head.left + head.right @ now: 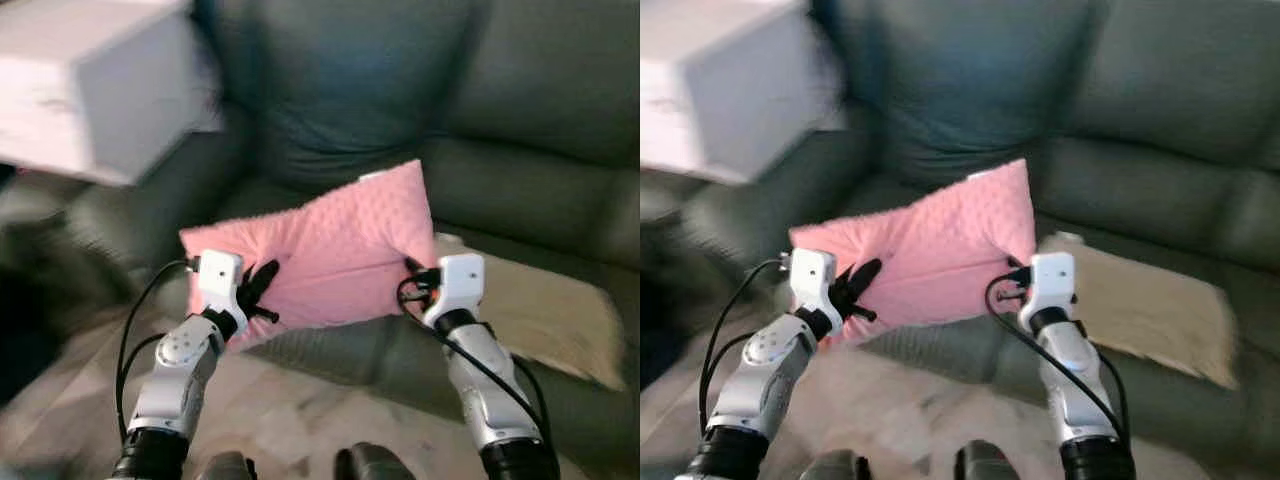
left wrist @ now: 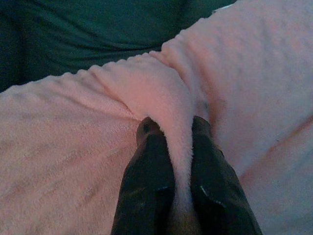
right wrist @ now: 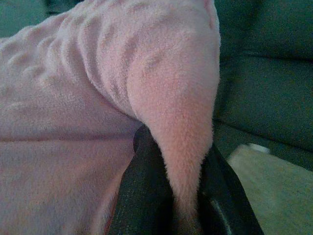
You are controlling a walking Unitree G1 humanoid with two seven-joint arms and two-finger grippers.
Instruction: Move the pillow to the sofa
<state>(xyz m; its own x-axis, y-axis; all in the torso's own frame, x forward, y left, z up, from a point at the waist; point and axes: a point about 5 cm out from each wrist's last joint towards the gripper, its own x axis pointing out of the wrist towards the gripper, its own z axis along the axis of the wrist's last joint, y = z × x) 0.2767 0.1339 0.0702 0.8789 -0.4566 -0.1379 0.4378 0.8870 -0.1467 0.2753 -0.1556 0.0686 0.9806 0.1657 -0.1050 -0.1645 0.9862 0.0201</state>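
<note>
A big dark green sofa (image 1: 520, 120) fills the back of the scene. A tan cloth (image 1: 545, 310) lies on its seat, on the robot's right. A white box shape (image 1: 95, 85) sits up at the left, blurry. The pink pillow (image 1: 330, 255) is held up in the air just in front of the sofa seat, tilted, with one corner pointing up. The left gripper (image 2: 173, 142) holds the pillow's left end; its jaws are closed tight on a fold of the soft pink cloth. The right gripper (image 3: 171, 161) holds the right end, with its jaws pinched on a bump of pillow too.
</note>
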